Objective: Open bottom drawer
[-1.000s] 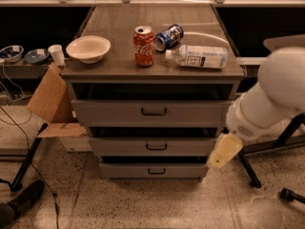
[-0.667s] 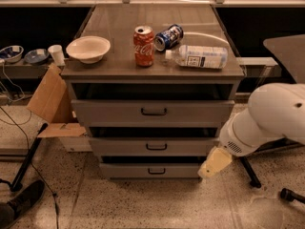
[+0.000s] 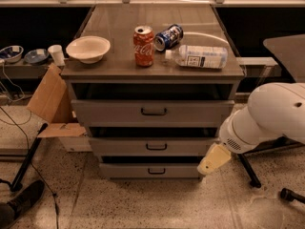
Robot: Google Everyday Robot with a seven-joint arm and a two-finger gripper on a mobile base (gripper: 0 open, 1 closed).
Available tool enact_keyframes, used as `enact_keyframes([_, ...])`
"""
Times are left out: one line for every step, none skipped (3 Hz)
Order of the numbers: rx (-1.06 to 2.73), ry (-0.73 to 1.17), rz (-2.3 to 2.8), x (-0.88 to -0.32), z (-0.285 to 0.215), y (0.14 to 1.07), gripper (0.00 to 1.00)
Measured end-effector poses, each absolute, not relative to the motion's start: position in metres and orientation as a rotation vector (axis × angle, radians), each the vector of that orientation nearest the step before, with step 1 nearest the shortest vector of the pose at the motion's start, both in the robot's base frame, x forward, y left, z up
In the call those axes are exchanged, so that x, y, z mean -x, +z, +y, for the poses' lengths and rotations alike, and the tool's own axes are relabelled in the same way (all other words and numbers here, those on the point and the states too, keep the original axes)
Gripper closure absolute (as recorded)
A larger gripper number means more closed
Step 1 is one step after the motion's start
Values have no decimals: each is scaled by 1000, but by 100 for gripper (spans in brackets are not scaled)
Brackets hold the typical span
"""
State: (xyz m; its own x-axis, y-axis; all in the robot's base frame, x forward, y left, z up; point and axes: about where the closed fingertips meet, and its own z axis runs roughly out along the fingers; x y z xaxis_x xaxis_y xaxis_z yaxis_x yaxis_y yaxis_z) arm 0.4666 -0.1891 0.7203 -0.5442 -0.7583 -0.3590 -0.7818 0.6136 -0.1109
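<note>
1. Over the last second the gripper [image 3: 212,160] has dropped and swung left. It now hangs at the lower right corner of the grey cabinet [image 3: 228,73], level with the bottom drawer [image 3: 124,170] and just beside that drawer's right end.
2. I cannot tell from here whether the gripper is open or closed. I would confirm it is open before closing in.
3. The bottom drawer is the lowest of the three fronts, just above the floor, and looks fully shut. Its small dark handle [image 3: 156,171] sits mid-front, well to the left of the gripper.
4. As I judge it, the step in hand is the approach. I need to travel left along the front, staying at this low height so I don't catch the middle drawer's handle [image 3: 156,147].
5. I should square up to the front, straddle the bar, and clamp firmly, since the bar is short and easy to miss.
6. Then I should pull straight out toward the camera, level and slow. A skewed pull could bind the drawer or slip off the handle.
</note>
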Motion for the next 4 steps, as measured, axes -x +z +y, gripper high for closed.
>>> enact_keyframes([1179,138,2505,-471,-186,688,0])
enact_keyframes([1063,246,2533,-478,-174,632,0])
enact_keyframes([948,343,2527,-487,-162,582,0])
enact_keyframes([819,436,2486,-501,-155,530,0])
